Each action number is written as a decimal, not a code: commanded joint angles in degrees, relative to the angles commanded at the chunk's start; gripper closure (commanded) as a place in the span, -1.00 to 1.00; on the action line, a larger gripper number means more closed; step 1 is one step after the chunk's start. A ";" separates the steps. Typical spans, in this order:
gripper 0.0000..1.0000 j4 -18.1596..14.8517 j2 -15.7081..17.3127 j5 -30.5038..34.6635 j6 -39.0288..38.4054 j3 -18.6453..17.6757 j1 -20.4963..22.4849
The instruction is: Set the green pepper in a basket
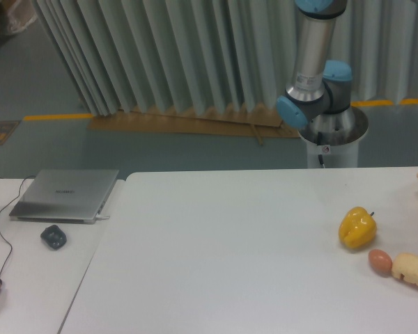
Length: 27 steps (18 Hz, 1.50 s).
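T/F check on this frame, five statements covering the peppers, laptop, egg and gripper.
1. A yellow bell pepper sits on the white table near its right side. True.
2. A green pepper lies beside the yellow one. False: no green pepper is in view.
3. The laptop on the left is shut. True.
4. The gripper is clamped on the yellow pepper. False: the gripper is out of view; only the arm's base and lower joints show behind the table.
5. The brown egg lies left of the laptop. False: it is at the right, just below the yellow pepper, next to a pale bread-like item.
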 joint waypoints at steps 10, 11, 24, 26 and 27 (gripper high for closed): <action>-0.30 -0.09 -1.85 0.18 0.09 -0.18 -0.35; -0.45 0.00 -1.85 0.18 0.09 -0.26 -0.44; -1.00 -0.26 -1.32 -0.53 0.18 0.17 -0.88; -1.00 -0.35 -1.06 -0.70 0.18 0.44 -1.14; -1.00 -0.35 -0.97 -0.62 0.18 0.53 -1.49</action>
